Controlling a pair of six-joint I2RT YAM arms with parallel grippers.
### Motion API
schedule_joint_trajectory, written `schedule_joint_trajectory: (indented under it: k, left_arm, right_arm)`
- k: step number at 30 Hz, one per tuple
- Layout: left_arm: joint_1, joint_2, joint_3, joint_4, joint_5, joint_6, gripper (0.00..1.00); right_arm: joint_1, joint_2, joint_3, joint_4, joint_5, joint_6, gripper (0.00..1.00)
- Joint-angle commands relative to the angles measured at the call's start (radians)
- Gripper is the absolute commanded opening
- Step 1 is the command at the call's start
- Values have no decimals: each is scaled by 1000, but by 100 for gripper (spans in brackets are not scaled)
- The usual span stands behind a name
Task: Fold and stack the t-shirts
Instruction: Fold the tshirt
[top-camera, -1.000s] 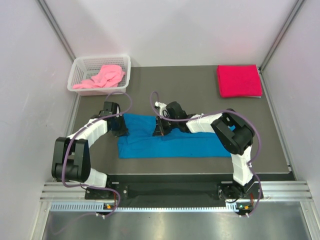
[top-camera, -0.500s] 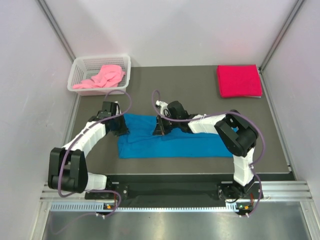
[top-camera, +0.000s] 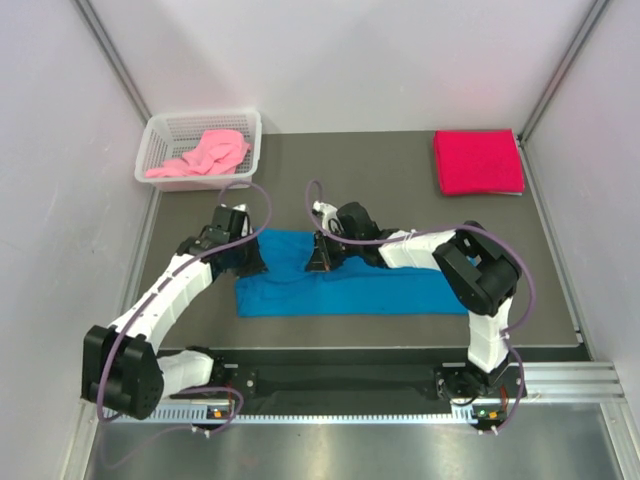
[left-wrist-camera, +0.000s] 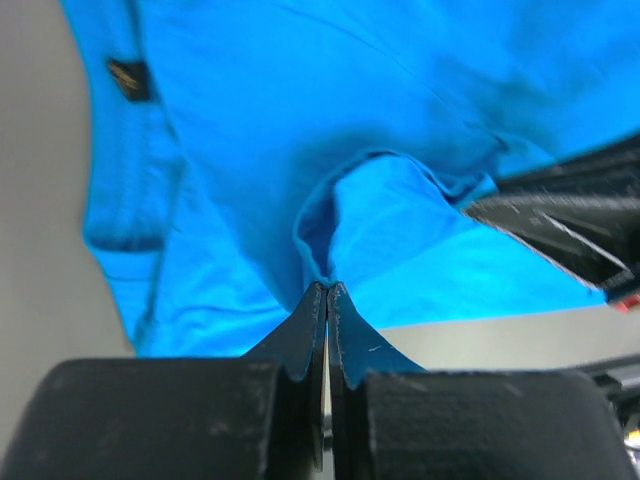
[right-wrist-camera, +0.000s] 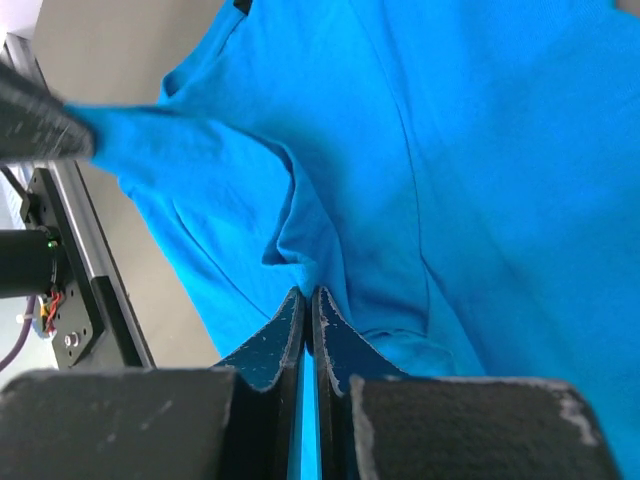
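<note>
A bright blue t-shirt (top-camera: 345, 288) lies as a long band across the middle of the dark mat. My left gripper (top-camera: 250, 262) is shut on a pinch of the blue cloth (left-wrist-camera: 327, 275) near the band's left end. My right gripper (top-camera: 320, 262) is shut on the blue cloth (right-wrist-camera: 305, 282) midway between the far and near edges, a short way right of the left one. A crimson t-shirt (top-camera: 477, 161) sits folded at the far right corner. A light pink t-shirt (top-camera: 205, 155) lies crumpled in the basket.
The white mesh basket (top-camera: 158, 132) stands at the far left corner. Pale walls close in both sides and the back. The mat's near edge (top-camera: 400, 340) meets the metal rail holding the arm bases.
The left arm has stretched forward and its gripper has risen and moved a little right, still shut on the cloth. The right gripper has barely moved.
</note>
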Motion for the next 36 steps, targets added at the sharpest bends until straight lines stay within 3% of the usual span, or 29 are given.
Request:
schedule_joint_trajectory:
  k: [1, 22, 36]
  left_arm:
    - [-43, -35, 38, -59, -59, -38, 0]
    - [-156, -102, 1, -47, -22, -190, 0]
    - [-233, -81, -87, 64, 29, -305, 0]
  right_arm:
    - [17, -59, -20, 61, -22, -2, 0]
    - [14, -95, -92, 76, -8, -2, 0]
    - [-6, -106, -128, 56, -5, -23, 0]
